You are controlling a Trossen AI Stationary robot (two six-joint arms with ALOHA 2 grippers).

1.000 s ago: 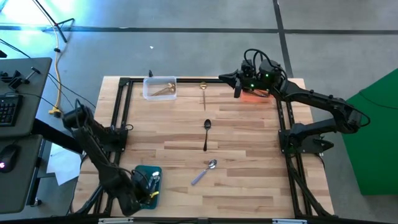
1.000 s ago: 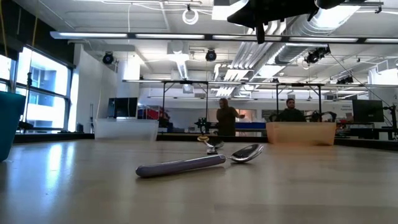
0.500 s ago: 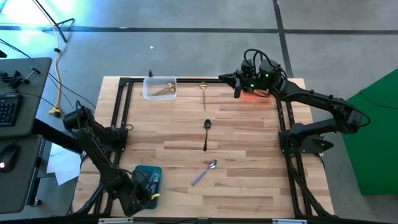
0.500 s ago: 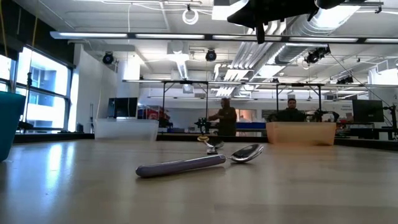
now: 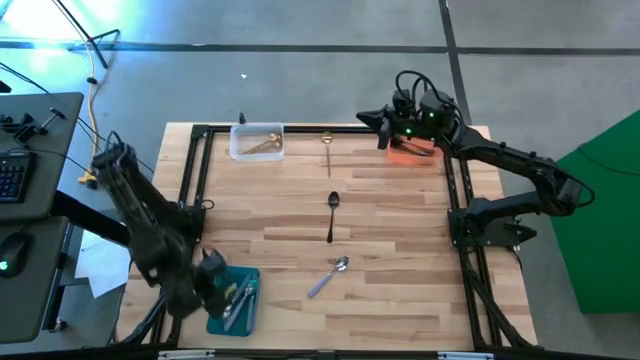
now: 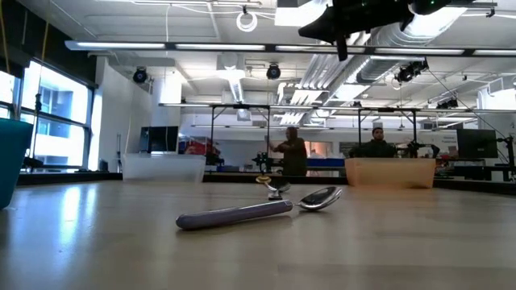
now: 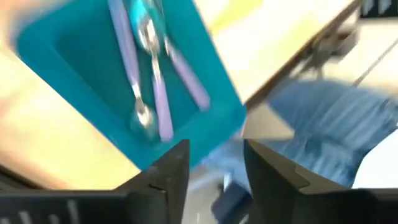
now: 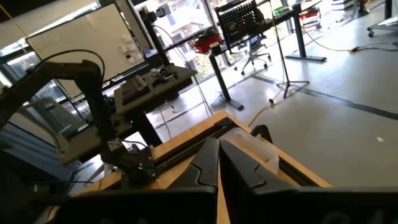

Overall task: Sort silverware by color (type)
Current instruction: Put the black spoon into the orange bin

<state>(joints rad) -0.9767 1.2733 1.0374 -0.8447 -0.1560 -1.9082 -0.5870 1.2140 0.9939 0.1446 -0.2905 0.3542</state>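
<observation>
My left gripper (image 5: 212, 272) (image 7: 214, 155) hangs open above the left rim of the teal tray (image 5: 222, 322) at the table's near left, touching nothing. Silver spoons with lilac handles (image 7: 155, 93) lie in that tray. On the bare table lie a gold spoon (image 5: 326, 140), a black spoon (image 5: 332, 215) and a silver spoon with a lilac handle (image 5: 328, 276) (image 6: 242, 213). My right gripper (image 5: 366, 117) (image 8: 217, 158) waits shut and level, high over the far right, beside the orange tray (image 5: 412, 150).
A clear tray (image 5: 256, 140) holding gold spoons stands at the far left. A black frame (image 5: 195, 180) runs along the table's edges. In the low view the teal tray (image 6: 12, 161) stands at the left and people show in the room behind.
My left gripper has risen out of the teal tray and drawn back toward the table's left edge, and the arm has swung up. The lilac-handled spoons now lie uncovered in the tray.
</observation>
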